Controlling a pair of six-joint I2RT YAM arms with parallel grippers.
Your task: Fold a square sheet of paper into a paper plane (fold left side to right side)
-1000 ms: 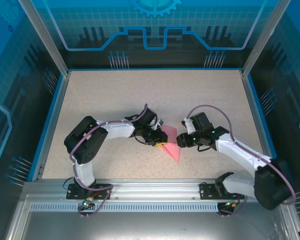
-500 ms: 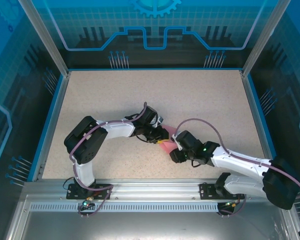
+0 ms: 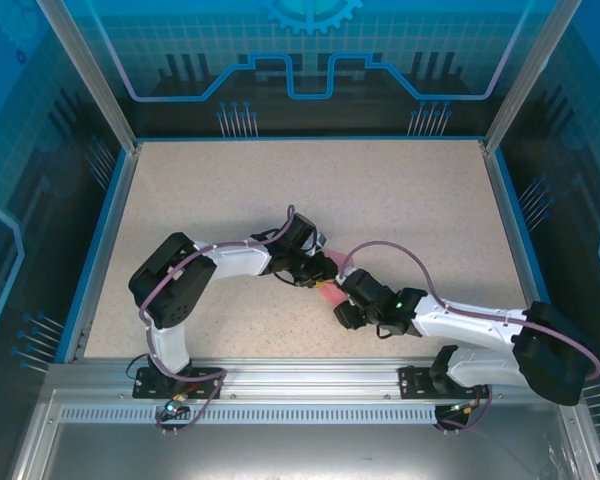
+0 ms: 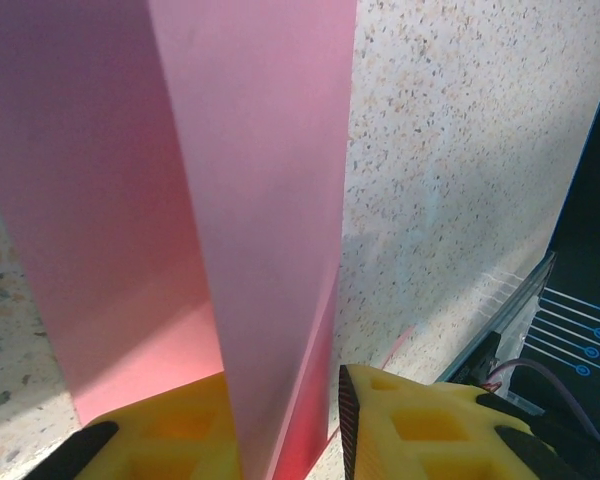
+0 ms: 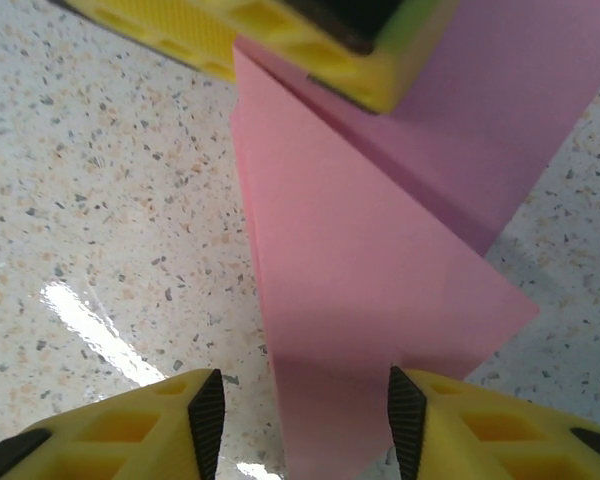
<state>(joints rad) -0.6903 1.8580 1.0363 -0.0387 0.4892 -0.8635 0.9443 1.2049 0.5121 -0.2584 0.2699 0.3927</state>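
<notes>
The square sheet of paper (image 3: 332,268) is salmon pink and folded into a narrow, pointed shape (image 5: 360,270) lying on the speckled table. My left gripper (image 3: 314,279) is partly open around it: a raised pink flap (image 4: 250,200) runs up between the yellow fingers (image 4: 420,420). That gripper's fingers (image 5: 330,50) press the paper's far part in the right wrist view. My right gripper (image 5: 305,385) stands open, low over the paper's near end. One finger stands on each side of the strip, with a gap on the left side. From above, the right gripper (image 3: 340,302) covers most of the paper.
The two wrists nearly touch at the middle of the speckled table (image 3: 280,190). A blue rim (image 3: 98,250) and aluminium posts (image 3: 85,70) fence it in. Cables loop over both arms. A metal rail (image 3: 310,375) carries the arm bases at the near edge.
The right arm has swung left and nearer, from the paper's right side onto its near end, and its jaws have widened a little. The left gripper has stayed partly open.
</notes>
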